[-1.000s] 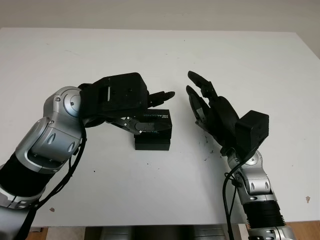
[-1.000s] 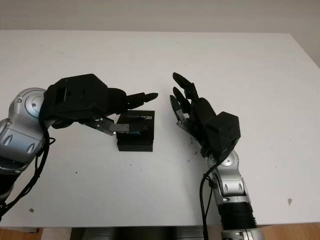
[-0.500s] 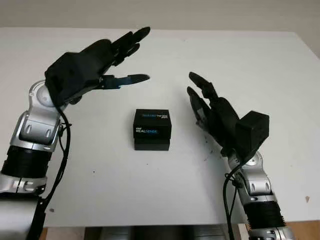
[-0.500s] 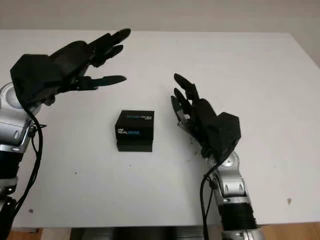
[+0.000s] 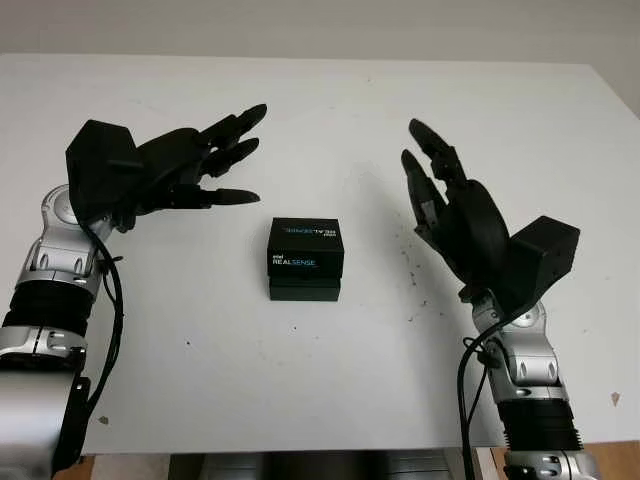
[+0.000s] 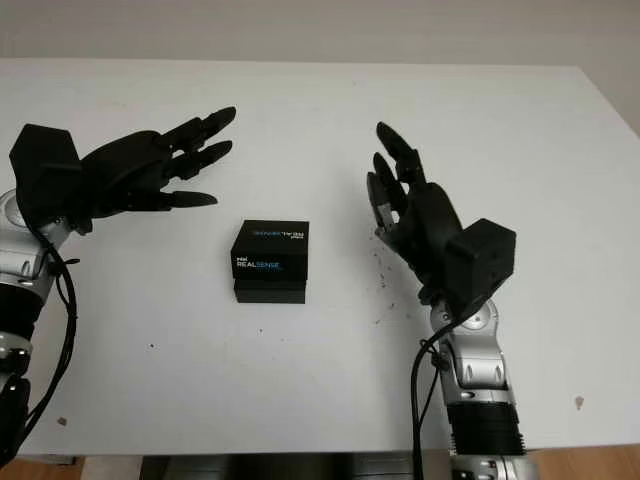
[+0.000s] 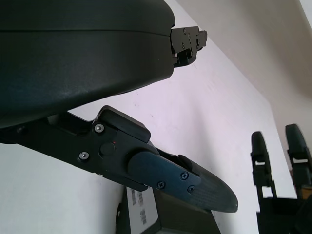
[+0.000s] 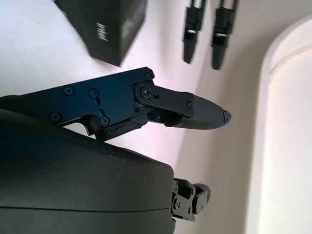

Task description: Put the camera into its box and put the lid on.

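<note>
Box (image 5: 305,259) — closed, black; its contents are hidden by the lid (image 5: 306,239), so whether the camera is inside cannot be told. Small print under the brand name too small to read. In the left wrist view its corner is cut off by the picture's edge and partly covered by a finger; barcode label illegible.

Left hand (image 5: 170,175) — open; arm cut off at the frame's bottom left.

Right hand (image 5: 460,222) — open; palm side turned away, forearm cut off at the bottom edge.

Table (image 5: 330,400) — left and right sides cut off.
</note>
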`<act>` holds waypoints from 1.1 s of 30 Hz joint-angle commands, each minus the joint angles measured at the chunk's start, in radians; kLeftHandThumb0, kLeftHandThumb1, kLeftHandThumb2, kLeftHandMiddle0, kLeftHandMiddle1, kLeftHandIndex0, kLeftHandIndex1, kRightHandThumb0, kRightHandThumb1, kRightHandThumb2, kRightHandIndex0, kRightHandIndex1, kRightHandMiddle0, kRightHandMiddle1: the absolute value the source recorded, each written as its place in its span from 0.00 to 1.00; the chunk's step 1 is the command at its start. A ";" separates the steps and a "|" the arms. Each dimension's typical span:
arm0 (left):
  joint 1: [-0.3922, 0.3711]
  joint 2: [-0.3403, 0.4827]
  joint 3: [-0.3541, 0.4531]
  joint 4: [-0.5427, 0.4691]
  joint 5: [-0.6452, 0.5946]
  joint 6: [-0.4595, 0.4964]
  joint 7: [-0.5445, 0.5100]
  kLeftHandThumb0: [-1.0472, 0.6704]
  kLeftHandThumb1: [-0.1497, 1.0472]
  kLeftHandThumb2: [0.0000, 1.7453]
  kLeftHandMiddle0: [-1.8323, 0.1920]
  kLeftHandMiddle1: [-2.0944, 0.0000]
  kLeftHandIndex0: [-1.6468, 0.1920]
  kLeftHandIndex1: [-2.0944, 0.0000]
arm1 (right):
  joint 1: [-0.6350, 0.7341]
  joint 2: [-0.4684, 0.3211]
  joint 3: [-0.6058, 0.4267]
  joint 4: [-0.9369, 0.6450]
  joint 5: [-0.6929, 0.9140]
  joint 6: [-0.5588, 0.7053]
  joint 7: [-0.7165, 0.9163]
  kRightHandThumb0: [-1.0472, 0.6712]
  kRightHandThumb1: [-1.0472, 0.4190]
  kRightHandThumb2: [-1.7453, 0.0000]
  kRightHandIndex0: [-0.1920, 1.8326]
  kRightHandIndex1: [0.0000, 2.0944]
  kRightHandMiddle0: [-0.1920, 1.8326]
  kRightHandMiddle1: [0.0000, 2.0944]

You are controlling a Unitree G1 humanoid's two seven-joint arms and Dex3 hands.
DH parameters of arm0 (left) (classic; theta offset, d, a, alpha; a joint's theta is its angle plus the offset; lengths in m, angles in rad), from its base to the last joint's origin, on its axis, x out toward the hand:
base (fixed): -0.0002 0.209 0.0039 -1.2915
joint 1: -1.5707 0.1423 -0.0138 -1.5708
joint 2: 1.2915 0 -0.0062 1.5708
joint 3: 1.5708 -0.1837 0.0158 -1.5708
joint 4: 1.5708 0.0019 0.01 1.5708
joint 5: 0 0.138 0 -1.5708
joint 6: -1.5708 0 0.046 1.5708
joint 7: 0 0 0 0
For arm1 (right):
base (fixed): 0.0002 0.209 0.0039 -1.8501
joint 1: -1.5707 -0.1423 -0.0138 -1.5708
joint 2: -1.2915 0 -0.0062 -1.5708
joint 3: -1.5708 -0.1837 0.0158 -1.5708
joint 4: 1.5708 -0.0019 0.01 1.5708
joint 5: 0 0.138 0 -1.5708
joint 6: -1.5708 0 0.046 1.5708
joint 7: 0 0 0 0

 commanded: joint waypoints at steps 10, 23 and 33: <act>0.045 0.008 0.014 -0.063 -0.039 0.059 -0.085 0.04 0.93 0.03 1.00 0.99 1.00 1.00 | -0.039 -0.035 -0.027 -0.067 0.002 0.032 -0.025 0.21 0.00 0.62 0.04 0.01 0.01 0.08; 0.090 0.014 -0.028 -0.112 0.019 -0.001 -0.129 0.05 0.93 0.03 0.96 0.97 0.98 0.98 | -0.057 -0.050 -0.045 -0.051 0.020 0.033 -0.014 0.22 0.00 0.59 0.03 0.01 0.00 0.06; 0.110 0.012 -0.060 -0.114 0.053 0.008 -0.141 0.06 0.92 0.03 0.95 0.97 0.97 0.98 | -0.051 -0.043 -0.045 -0.062 0.027 0.032 -0.027 0.23 0.00 0.59 0.03 0.02 0.01 0.07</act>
